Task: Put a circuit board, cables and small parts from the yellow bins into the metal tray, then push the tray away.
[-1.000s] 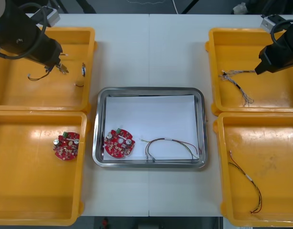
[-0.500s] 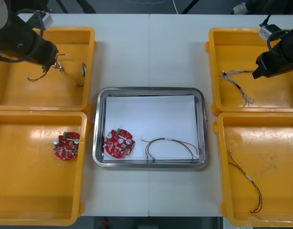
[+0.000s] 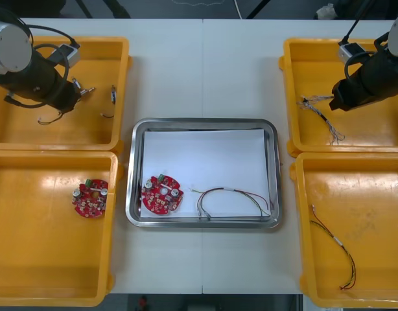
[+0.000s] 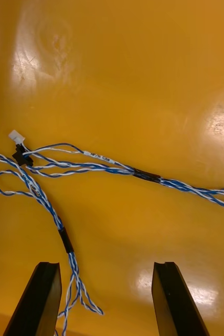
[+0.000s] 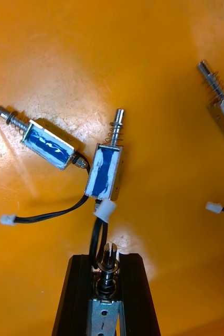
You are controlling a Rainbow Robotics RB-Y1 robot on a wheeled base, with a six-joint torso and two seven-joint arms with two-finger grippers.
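Note:
My left gripper (image 5: 105, 260) is shut on a small metal part (image 5: 104, 307) above the far left yellow bin (image 3: 102, 133); in the front view the left gripper (image 3: 74, 94) sits over that bin's middle. Three more small metal parts (image 5: 109, 170) with black leads lie on the bin floor beyond the fingers. My right gripper (image 4: 106, 270) stands open low over the twisted blue and white cable (image 4: 91, 165), a strand of which runs between the fingers. It hovers in the far right bin (image 3: 303, 48) as the right gripper (image 3: 335, 102). The metal tray (image 3: 139, 129) holds a round red circuit board (image 3: 162, 194) and a red and yellow cable (image 3: 231, 196).
Another circuit board (image 3: 90, 198) lies in the near left bin (image 3: 30, 285). A thin cable (image 3: 335, 246) lies in the near right bin (image 3: 380, 194). Bare table runs between the bins beyond and before the tray.
The left arm has swung down and left over its bin with the small part in its fingers. The right arm has dropped and shifted left toward the twisted cable.

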